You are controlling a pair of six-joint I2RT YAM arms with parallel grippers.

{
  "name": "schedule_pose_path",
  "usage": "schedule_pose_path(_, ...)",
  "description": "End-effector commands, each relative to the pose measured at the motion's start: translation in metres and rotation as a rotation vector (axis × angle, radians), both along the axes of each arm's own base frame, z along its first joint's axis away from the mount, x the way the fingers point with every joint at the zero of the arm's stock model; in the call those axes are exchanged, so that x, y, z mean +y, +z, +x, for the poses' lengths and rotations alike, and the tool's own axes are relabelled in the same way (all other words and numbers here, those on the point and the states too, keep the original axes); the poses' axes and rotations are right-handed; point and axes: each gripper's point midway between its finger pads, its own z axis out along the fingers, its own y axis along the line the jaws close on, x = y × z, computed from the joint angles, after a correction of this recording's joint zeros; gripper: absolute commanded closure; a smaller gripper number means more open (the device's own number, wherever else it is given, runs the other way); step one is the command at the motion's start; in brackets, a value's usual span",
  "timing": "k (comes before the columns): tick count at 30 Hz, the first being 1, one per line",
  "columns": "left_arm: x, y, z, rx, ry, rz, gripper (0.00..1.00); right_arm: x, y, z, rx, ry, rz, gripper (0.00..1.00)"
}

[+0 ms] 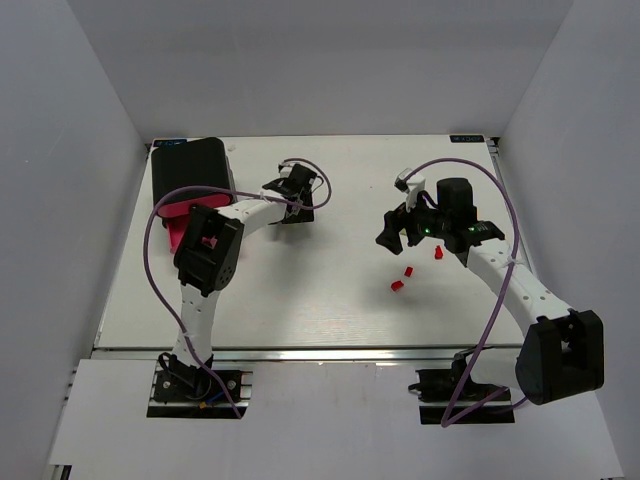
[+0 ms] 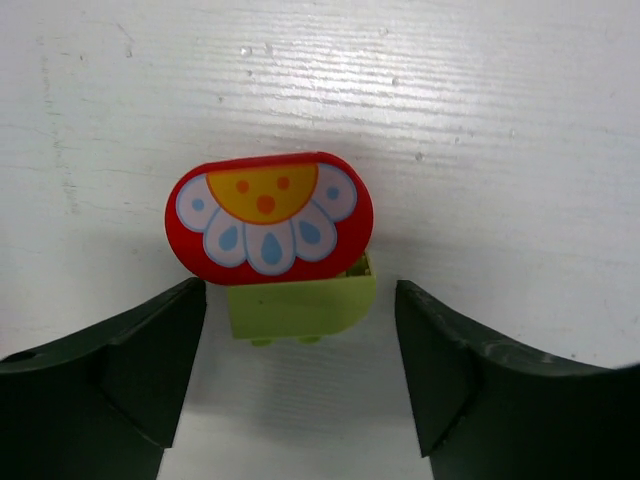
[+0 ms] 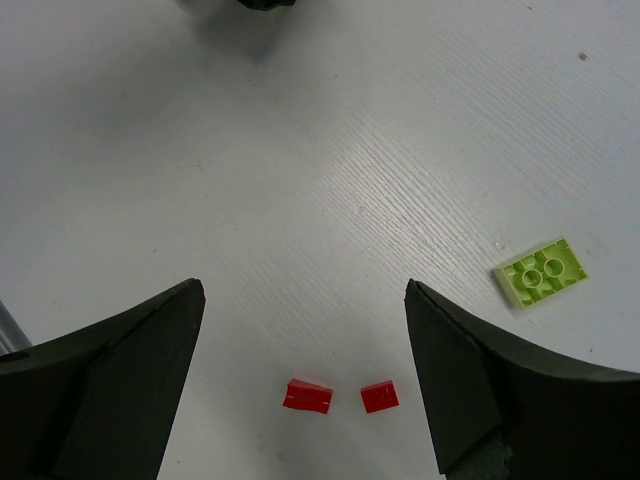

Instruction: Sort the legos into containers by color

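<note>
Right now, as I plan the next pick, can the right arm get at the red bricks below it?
Probably yes: the right gripper hangs open above the red bricks, and nothing lies between them.

White table, plain pale grey walls on three sides, soft even light

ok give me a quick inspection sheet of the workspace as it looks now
surface: white table, no damage seen
job's things: black housing far left, one pink drawer pulled out; red flower-printed piece against a lime brick; three red bricks, one lime plate
clutter: nothing seen
grippers: left pincer open at the flower piece; right pincer open above the red bricks; both empty
cables: purple cable looped along each arm
surroundings: plain white walls
</note>
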Motion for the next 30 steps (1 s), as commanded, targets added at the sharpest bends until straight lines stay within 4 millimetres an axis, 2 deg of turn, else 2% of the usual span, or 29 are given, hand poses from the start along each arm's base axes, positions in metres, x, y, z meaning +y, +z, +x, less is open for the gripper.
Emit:
schedule_pose_path(1,0.002,0.016,0.015,-0.067,0.030,0.015,0.17,0.003,0.029,0.007,-0.072,0.001,0.027,0.14)
schedule_pose_path(4,0.000,0.018,0.018,-0.077,0.030,0.008,0.22,0.003,0.029,0.007,-0.070,0.002,0.027,0.14)
schedule_pose_path(11,-0.003,0.016,0.018,-0.072,0.024,-0.006,0.42,0.002,0.028,0.007,-0.069,0.001,0.026,0.14)
schedule_pose_path(15,-0.003,0.018,0.011,-0.072,0.014,-0.025,0.55,0.002,0.028,0.007,-0.069,-0.001,0.027,0.14)
schedule_pose_path(18,-0.012,0.026,0.001,-0.075,-0.041,-0.095,0.62,0.003,0.027,0.006,-0.064,0.005,0.027,0.14)
schedule_pose_path(23,-0.026,0.048,-0.025,-0.093,-0.160,-0.194,0.66,0.005,0.025,0.005,-0.057,0.016,0.031,0.14)
schedule_pose_path(24,-0.026,0.053,-0.037,-0.093,-0.188,-0.218,0.66,0.005,0.026,0.005,-0.060,0.019,0.033,0.14)
schedule_pose_path(26,-0.044,0.062,-0.054,-0.086,-0.284,-0.303,0.66,0.007,0.023,0.003,-0.045,0.028,0.036,0.14)
schedule_pose_path(28,-0.048,0.069,-0.079,-0.076,-0.379,-0.360,0.66,0.012,0.019,0.001,-0.011,0.049,0.050,0.13)
schedule_pose_path(29,-0.056,0.074,-0.086,-0.085,-0.437,-0.399,0.66,0.014,0.017,-0.001,0.016,0.055,0.061,0.12)
schedule_pose_path(30,-0.066,0.080,-0.101,-0.067,-0.534,-0.451,0.66,0.017,0.013,-0.006,0.064,0.065,0.071,0.11)
